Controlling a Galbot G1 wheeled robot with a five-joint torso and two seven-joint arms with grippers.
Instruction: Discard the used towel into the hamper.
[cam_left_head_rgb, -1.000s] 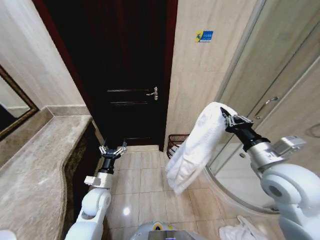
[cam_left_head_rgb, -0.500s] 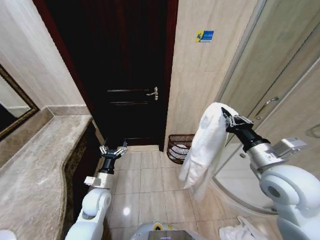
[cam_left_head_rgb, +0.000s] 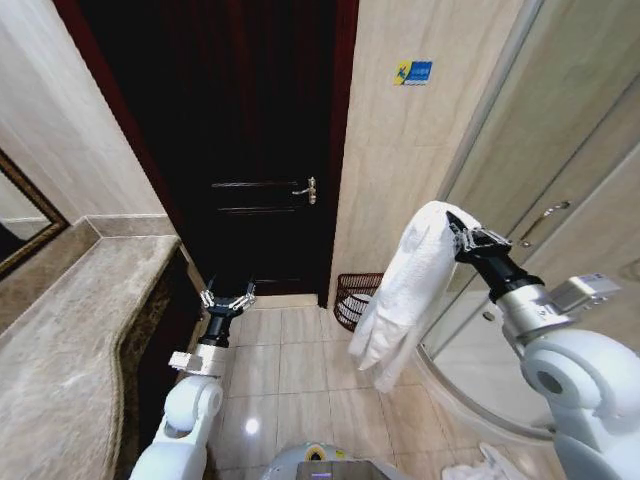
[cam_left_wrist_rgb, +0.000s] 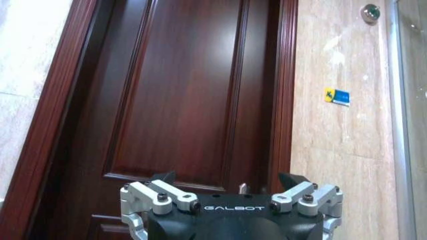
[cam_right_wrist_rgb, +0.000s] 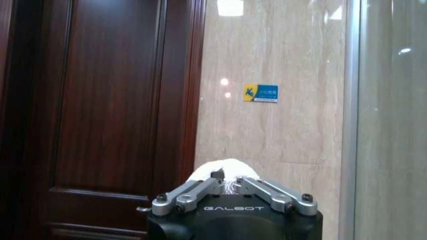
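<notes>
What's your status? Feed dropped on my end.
Right gripper shut on the towel, held high. Left gripper open, low by the counter. Hamper on the floor beyond the towel, by the door. Nothing between.

My towel is plain white. The hamper is dark reddish-brown with thin ribs. The door is deep red-brown wood, the wall beige marble-veined tile with a blue and yellow sticker. My grippers are black with silver fingers.
</notes>
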